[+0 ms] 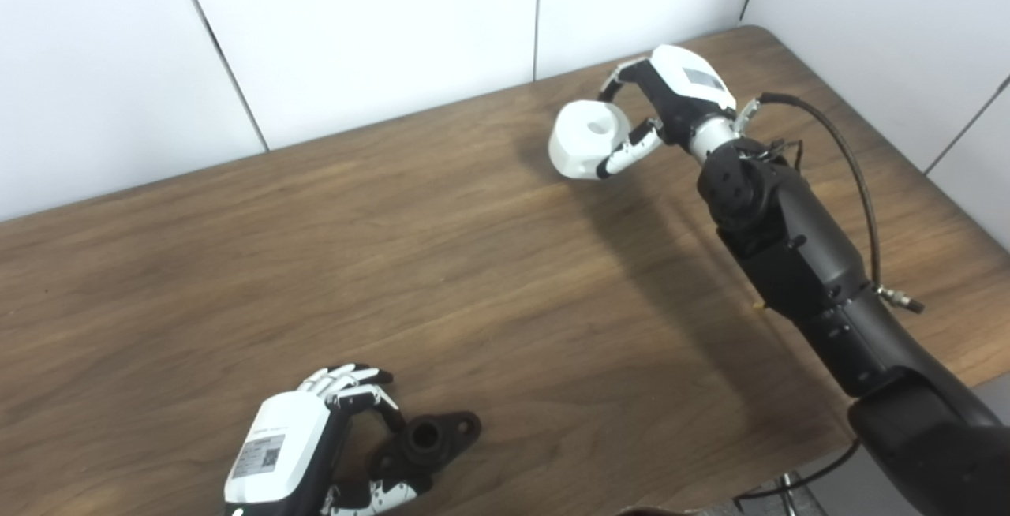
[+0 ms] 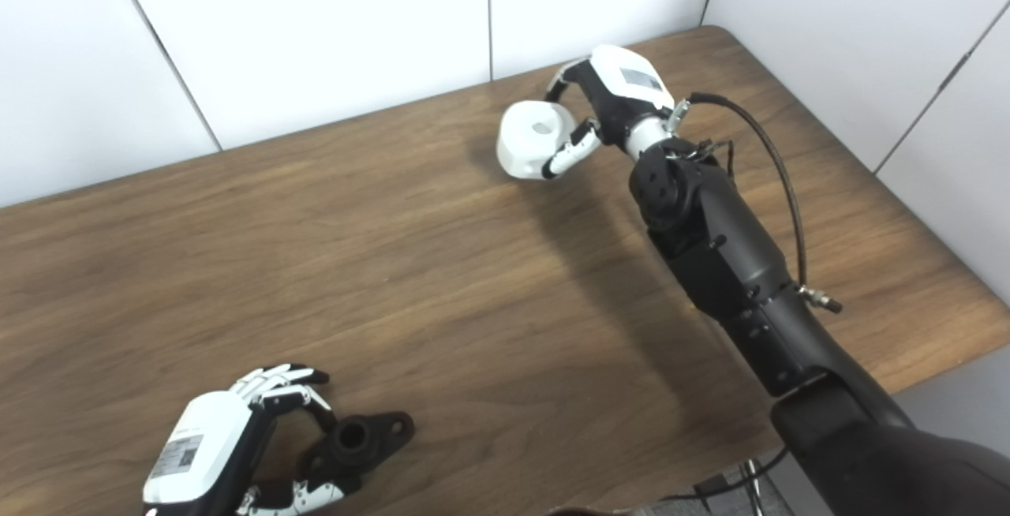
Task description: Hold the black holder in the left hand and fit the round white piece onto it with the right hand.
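Nearest us, our left hand (image 1: 296, 453) curls around the black holder (image 1: 426, 443) on the counter (image 1: 473, 279). Farther back, our right hand (image 1: 671, 106) grips the round white piece (image 1: 585, 140); we should carry it level, hole over the holder's socket.

You are looking at an evenly, brightly lit scene in both eye views; the light is coming from above and somewhat to the right, since shadows are falling to the left and toward the near edge. The right arm (image 1: 797, 256) is casting a broad, soft-edged shadow across the wooden table (image 1: 237, 263), and the round white piece (image 1: 588, 140) is throwing a dimmer one beside it. A pale sheen is showing on the tabletop's left part. The white wall panels (image 1: 355, 35) are reading almost blown out. The pictures are looking slightly soft, with mild compression grain, and straight panel seams are leaning outward toward the edges.
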Robot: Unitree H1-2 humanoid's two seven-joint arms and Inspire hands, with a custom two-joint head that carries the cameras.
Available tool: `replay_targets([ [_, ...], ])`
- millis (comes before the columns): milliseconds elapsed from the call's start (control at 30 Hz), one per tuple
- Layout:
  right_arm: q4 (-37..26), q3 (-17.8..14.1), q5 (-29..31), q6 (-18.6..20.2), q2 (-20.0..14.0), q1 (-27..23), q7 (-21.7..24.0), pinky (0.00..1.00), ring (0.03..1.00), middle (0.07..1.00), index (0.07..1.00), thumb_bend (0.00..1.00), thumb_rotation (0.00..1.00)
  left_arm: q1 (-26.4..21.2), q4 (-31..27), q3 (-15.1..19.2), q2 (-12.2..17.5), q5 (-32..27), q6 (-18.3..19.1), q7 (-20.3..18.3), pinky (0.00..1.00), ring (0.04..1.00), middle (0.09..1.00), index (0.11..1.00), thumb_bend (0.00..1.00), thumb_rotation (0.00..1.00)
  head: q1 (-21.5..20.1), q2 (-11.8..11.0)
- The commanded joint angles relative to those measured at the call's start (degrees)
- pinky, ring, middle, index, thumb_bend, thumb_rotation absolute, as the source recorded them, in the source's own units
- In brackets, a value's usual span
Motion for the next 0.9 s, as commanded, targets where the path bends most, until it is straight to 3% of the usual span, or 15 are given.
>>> replay_targets([
  [0, -4.5, -0.1, -0.9, -0.2, -2.1, -1.2, 1.5, 0.79, 0.896, 0.823, 0.486, 0.52, 0.14, 0.7, 1.9, -1.0, -0.1, 0.7, 1.7, -2.8, 0.87, 0.853, 0.794, 0.487, 0.52, 0.05, 1.1, 0.3],
  [267, -16.1, 0.1, -2.1, 2.5, -2.6, -0.3, 11.7, 0.78, 0.893, 0.811, 0.485, 0.52, 0.15, -0.4, 3.1, -2.7, -1.5, 3.4, 2.6, -3.0, 0.87, 0.856, 0.799, 0.488, 0.52, 0.05, 6.1, 1.7],
  [433, -25.7, -2.1, -6.4, 2.6, -0.6, 0.0, 23.1, 0.79, 0.887, 0.814, 0.485, 0.52, 0.15, -1.2, 3.9, -3.9, -3.1, 5.5, 3.4, -3.1, 0.89, 0.861, 0.801, 0.488, 0.52, 0.05, 11.0, 3.0],
  [633, -34.1, -5.1, -7.5, 2.6, 2.5, 0.1, 34.2, 0.81, 0.892, 0.813, 0.484, 0.52, 0.15, -1.9, 5.0, -5.0, -4.5, 6.5, 3.9, -2.2, 0.88, 0.856, 0.796, 0.488, 0.52, 0.05, 13.6, 4.4],
  [733, -37.1, -6.5, -8.2, 2.6, 4.8, 0.4, 38.3, 0.83, 0.901, 0.811, 0.484, 0.52, 0.15, -2.3, 5.3, -5.1, -4.8, 6.4, 3.9, -2.2, 0.88, 0.857, 0.797, 0.488, 0.52, 0.05, 14.2, 5.0],
  [867, -41.6, -5.9, -10.9, 2.6, 7.0, 1.5, 42.8, 0.82, 0.908, 0.807, 0.484, 0.52, 0.14, -2.7, 5.6, -5.3, -5.2, 6.3, 4.1, -2.2, 0.88, 0.856, 0.797, 0.488, 0.52, 0.05, 14.3, 5.4],
])
